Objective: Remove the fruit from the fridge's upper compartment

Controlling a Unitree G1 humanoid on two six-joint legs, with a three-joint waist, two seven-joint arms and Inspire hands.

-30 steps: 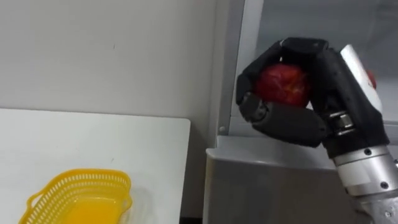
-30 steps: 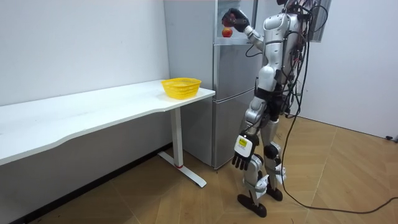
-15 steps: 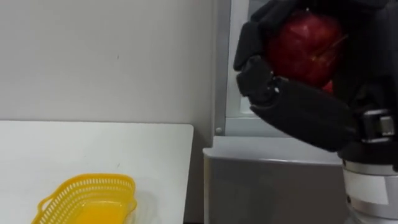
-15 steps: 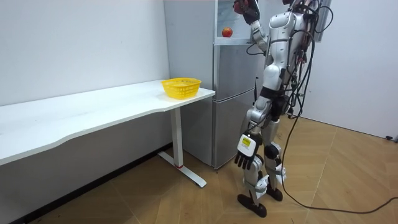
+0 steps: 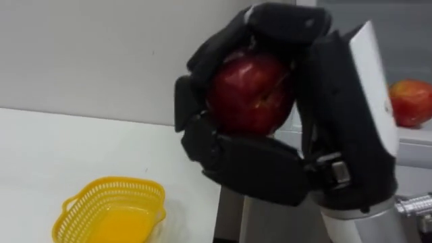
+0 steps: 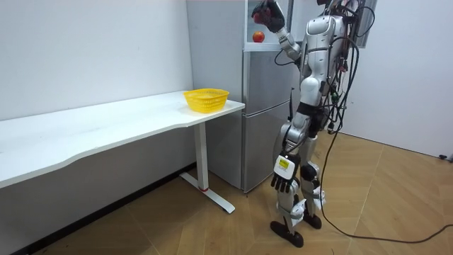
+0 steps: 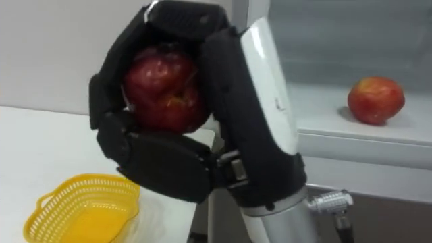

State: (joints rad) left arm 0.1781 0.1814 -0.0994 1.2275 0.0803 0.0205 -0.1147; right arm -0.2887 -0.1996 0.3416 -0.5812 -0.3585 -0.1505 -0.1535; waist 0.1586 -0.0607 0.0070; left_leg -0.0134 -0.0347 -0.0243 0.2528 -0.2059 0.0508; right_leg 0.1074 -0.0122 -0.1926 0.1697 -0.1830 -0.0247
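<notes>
Well, the right hand (image 5: 341, 135) has its fingers wrapped round a red apple (image 5: 250, 91), held clear of the upper fridge shelf (image 7: 324, 121), where a second apple (image 5: 410, 101) sits. The left hand (image 6: 282, 182) hangs loose-fingered by the thigh. Retrieval looks done. Next, I'd guess, it swings across and down to the yellow basket (image 5: 115, 182) on the table (image 5: 40, 148).

Dark red apple (image 5: 250, 91); black hand (image 5: 327, 115); yellow basket (image 5: 115, 183); white table (image 5: 40, 155).

Eye views close on right hand (image 5: 331, 121), room view distant, sharing fridge (image 6: 263, 120)
</notes>
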